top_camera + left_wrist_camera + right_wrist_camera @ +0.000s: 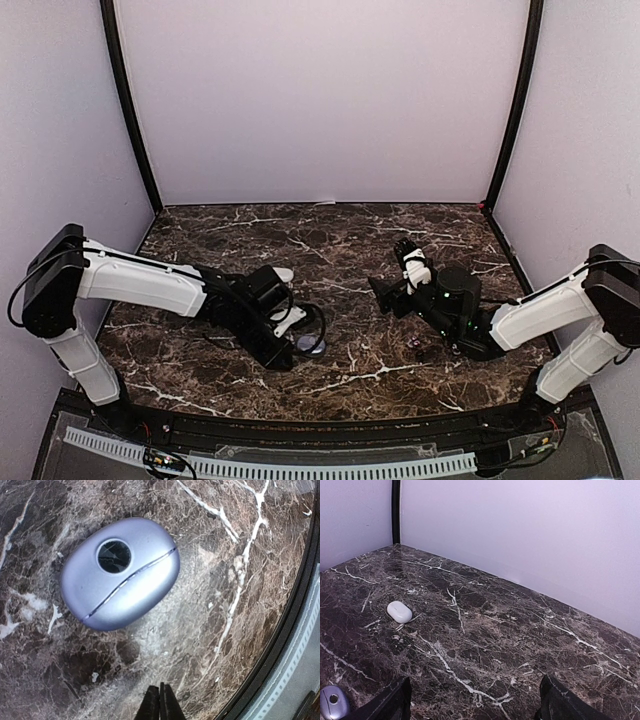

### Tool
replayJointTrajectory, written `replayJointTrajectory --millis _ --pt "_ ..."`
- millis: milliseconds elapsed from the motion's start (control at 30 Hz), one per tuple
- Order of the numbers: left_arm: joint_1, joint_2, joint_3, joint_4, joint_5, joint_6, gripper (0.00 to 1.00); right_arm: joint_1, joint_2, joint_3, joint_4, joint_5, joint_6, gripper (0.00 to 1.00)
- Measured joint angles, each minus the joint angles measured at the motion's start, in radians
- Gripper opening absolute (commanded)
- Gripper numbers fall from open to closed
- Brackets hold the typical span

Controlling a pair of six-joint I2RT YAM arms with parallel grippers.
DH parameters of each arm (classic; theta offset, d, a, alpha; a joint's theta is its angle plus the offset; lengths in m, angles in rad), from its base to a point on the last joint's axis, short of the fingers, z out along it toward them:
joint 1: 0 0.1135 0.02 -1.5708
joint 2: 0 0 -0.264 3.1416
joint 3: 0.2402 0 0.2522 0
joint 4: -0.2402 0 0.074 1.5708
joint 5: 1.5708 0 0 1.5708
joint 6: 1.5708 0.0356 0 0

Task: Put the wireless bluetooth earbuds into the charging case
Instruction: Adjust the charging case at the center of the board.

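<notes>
Left gripper: fingertips pressed together, holding nothing, poised just short of the purple case. Right gripper: fingers spread wide with nothing between them, facing across the table toward a white case well apart from it.

Findings. The purple case lies flat with its seam shut (dark round window uppermost). No buds can be confirmed. Two dark specks beside the right arm may be a pair, but they are too small to tell.

Risks, as judged:
1. The lid is shut, so nothing can be seated until it is opened, and closed tips cannot take hold of the shell.
2. The shell is rounded and smooth and the table is glossy, so a one-sided push would likely send it skidding or spinning.
3. An off-centre pinch could flick a bud away, and a dark one would be hard to find against the stone.

Surface: dark brown marble pattern with white veins, polished. Enclosure: plain pale walls on three sides, black posts at the corners.
</notes>
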Motion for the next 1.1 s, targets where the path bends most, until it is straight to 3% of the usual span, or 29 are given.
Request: replayJointTrajectory --millis 300,567,800,1100 --pt "0.006 -0.008 0.031 -0.002 -0.168 -0.035 0.02 0.000 0.000 0.000 0.000 0.000 0.000 0.88" --pt "0.031 0.098 0.229 0.035 -0.237 -0.031 0.00 0.002 0.000 0.000 0.000 0.000 -0.001 0.88" --pt "0.037 0.214 0.292 0.035 -0.276 -0.026 0.00 0.002 0.000 0.000 0.000 0.000 -0.003 0.88" --pt "0.037 0.233 0.286 0.012 -0.232 -0.026 0.00 0.002 0.000 0.000 0.000 0.000 -0.003 0.88"
